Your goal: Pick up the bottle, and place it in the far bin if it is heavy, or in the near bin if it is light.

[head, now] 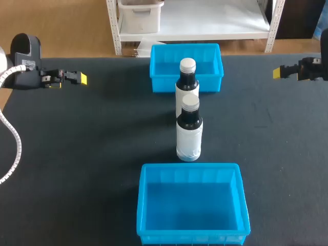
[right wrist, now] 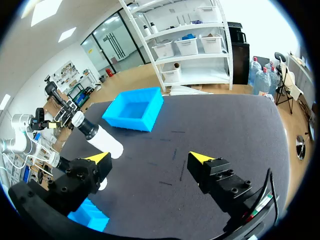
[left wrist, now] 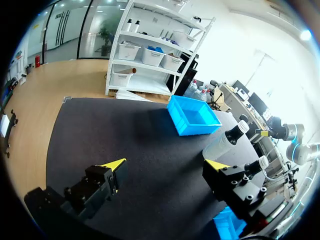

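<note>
Blue plastic bins bracket the black mat (head: 92, 133): far bin (head: 159, 69) at twelve o'clock, near bin (head: 192, 205) at six. Between them stand two dark, white-capped cylinders, far bottle (head: 187, 82) just beside the far bin, near bottle (head: 189, 130) at centre. My left gripper (head: 82, 78) at ten and right gripper (head: 277, 73) at two hang released, empty.

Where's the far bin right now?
Head view: the far bin sits centred at the table's far edge, directly behind the farther bottle.
</note>
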Tool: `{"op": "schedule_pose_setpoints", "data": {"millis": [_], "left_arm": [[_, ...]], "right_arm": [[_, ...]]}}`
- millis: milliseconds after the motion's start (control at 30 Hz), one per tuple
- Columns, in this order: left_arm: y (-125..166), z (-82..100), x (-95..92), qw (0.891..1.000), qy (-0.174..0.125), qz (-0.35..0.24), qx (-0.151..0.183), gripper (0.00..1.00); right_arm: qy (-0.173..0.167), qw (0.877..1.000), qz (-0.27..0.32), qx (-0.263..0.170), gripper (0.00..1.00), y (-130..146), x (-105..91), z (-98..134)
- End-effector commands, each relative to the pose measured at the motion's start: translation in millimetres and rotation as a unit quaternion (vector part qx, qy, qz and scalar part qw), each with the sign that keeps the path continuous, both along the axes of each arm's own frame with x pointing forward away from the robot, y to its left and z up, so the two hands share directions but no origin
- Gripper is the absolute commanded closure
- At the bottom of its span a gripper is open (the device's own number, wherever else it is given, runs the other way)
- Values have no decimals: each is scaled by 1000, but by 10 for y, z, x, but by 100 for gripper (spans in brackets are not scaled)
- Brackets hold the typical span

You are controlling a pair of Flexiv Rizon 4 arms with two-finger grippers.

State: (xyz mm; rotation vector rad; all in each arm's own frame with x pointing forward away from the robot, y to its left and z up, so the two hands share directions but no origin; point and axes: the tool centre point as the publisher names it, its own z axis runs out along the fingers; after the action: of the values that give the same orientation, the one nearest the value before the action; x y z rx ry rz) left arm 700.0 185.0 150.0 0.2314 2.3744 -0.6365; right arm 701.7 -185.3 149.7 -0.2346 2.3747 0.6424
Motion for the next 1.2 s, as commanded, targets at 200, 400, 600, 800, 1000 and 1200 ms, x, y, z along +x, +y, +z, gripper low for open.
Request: {"op": "schedule_pose_setpoints", "data": {"millis": [200, 400, 600, 800, 1000, 1200], "left_arm": [[0, 0, 0, 1000, 0, 0, 0, 0], [0, 0, 0, 1000, 0, 0, 0, 0], [0, 0, 0, 1000, 0, 0, 0, 0], [0, 0, 0, 1000, 0, 0, 0, 0], [0, 0, 0, 1000, 0, 0, 0, 0], [0, 0, 0, 1000, 0, 0, 0, 0]], "right_arm": [[-1, 1000, -1, -1, 0, 2, -10, 1], [-1, 1000, -1, -1, 0, 2, -10, 1], [-1, 1000, -1, -1, 0, 2, -10, 1], [-48, 950, 302, -55, 0, -15, -123, 134], [-29, 875, 477, -81, 0, -69, -330, 211], [-29, 875, 477, -81, 0, -69, -330, 211]]}}
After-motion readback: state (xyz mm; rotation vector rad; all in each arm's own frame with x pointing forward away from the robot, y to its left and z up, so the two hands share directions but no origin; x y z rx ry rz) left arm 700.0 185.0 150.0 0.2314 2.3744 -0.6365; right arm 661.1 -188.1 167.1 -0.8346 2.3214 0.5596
